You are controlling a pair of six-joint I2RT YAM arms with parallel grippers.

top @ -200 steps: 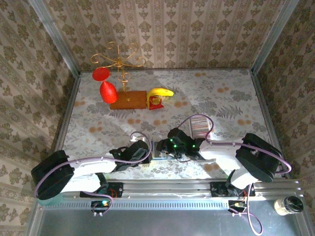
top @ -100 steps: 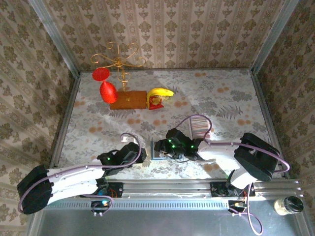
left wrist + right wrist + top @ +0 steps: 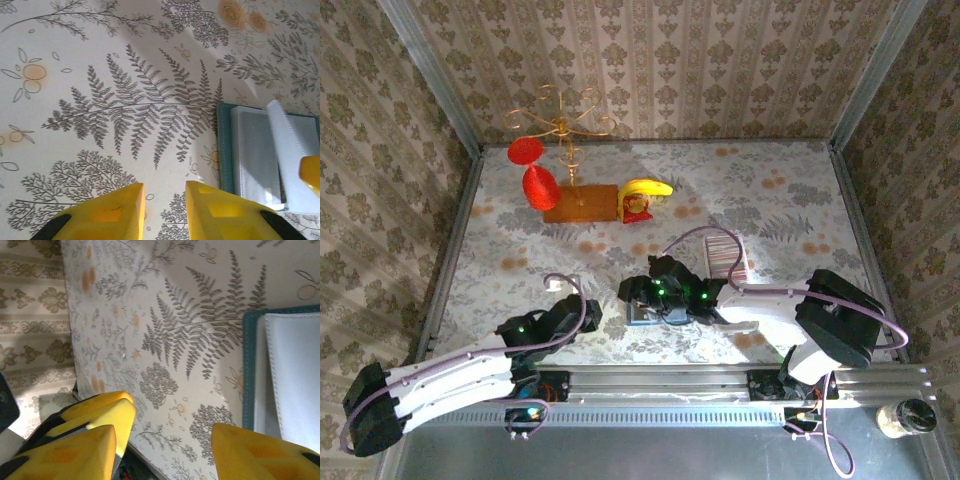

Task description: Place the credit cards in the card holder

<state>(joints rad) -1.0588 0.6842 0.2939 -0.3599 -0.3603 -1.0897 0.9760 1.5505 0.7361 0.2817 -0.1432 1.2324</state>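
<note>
While the card holder (image 3: 225, 150) lies open and flat on the fern-print table (image 3: 520, 240) near its front edge, the right gripper (image 3: 172, 435) hangs over it, jaws half spread, empty. Left gripper (image 3: 165, 192) sits just beside the holder, narrow gap, nothing between. Credit cards (image 3: 725, 255) lie stacked apart, farther back.

left claw (image 3: 165, 210): fingers slightly parted. right claw (image 3: 165, 445): fingers wide apart. both arms low, reaching toward centre.
</note>
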